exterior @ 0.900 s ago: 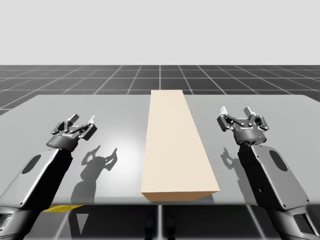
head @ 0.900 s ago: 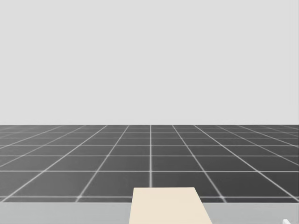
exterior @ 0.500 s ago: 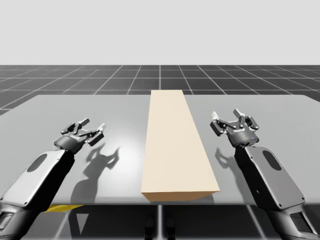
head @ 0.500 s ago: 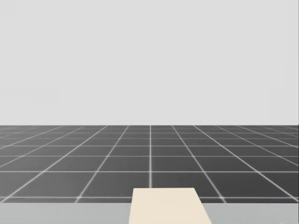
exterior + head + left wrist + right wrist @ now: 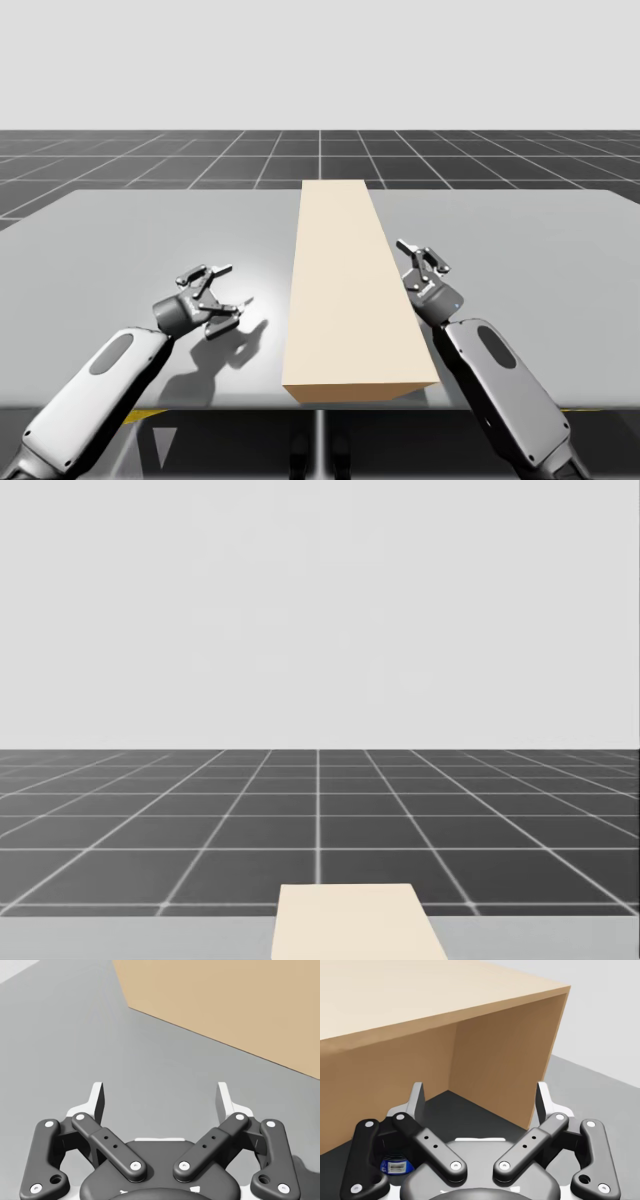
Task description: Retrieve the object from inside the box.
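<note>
Grey table over a dark gridded floor, with a long tan box lying down the middle between my two arms. My right gripper is up at the box's side, fingers spread wide apart with nothing between them. Its wrist camera looks into an open cavity with a dark floor, a tan wall ahead of the fingers and a roof panel above them.

The object sits inside on that dark floor, low down beside one finger's linkage and half hidden by it. I can make out a small blue thing with a whitish label, no more. My left gripper hovers over bare table, fingers also apart, with the box's other side ahead of it and not touching.

My worry is alignment. The object lies off to one side of the fingers, not between them, so a straight reach would likely nudge it deeper or clip the roof edge or wall. Nothing braces the box, so any bump could slide it. The head camera looks out at the horizon, so I judge this on the wrist view alone.
</note>
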`<state>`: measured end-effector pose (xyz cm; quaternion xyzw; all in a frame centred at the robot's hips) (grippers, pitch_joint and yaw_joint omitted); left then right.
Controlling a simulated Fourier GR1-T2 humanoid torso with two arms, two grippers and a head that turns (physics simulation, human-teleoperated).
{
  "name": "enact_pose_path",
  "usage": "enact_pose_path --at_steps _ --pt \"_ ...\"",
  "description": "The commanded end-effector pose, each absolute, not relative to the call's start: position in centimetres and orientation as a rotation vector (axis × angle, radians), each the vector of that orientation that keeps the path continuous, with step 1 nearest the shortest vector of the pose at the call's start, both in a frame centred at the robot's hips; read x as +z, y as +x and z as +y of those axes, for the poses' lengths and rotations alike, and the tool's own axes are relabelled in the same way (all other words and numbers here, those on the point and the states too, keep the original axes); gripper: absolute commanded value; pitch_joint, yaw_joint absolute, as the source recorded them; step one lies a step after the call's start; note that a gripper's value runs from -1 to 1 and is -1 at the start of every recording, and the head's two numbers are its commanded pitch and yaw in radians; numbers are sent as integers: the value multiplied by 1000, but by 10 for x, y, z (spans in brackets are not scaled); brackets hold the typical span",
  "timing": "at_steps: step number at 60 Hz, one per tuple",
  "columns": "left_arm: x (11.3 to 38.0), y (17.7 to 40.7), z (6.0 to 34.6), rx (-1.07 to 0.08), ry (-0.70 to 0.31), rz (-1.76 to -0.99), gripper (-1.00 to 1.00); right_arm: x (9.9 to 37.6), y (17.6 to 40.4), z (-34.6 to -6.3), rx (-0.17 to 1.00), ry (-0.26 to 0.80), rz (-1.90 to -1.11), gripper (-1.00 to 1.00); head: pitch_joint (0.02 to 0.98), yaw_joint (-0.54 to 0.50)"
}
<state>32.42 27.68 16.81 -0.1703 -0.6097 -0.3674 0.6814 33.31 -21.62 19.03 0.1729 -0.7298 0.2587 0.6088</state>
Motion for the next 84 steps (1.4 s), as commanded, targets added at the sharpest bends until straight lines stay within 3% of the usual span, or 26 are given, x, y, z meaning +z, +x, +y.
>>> enact_pose_path --at_steps 1,18,26,42,60,73,84 --pt "165 313 261 -909 -415 -1360 -1000 181 316 -182 693 509 -1675 -1000 81 -6" --pt "158 311 251 -942 -429 -1338 -1000 155 300 -158 681 659 -1563 -1000 88 -17" --pt "157 311 249 -949 -435 -1336 -1000 139 295 -160 706 655 -1512 -1000 90 -19" --pt "159 311 252 -940 -437 -1346 -1000 123 297 -181 586 554 -1414 -1000 103 -27" --pt "160 311 255 -935 -436 -1353 -1000 117 333 -177 566 566 -1368 -1000 114 -36" --pt "161 311 257 -937 -434 -1360 -1000 114 364 -144 621 575 -1330 -1000 131 -33" --pt "162 311 258 -941 -429 -1366 -1000 101 372 -121 656 580 -1275 -1000 155 -35"
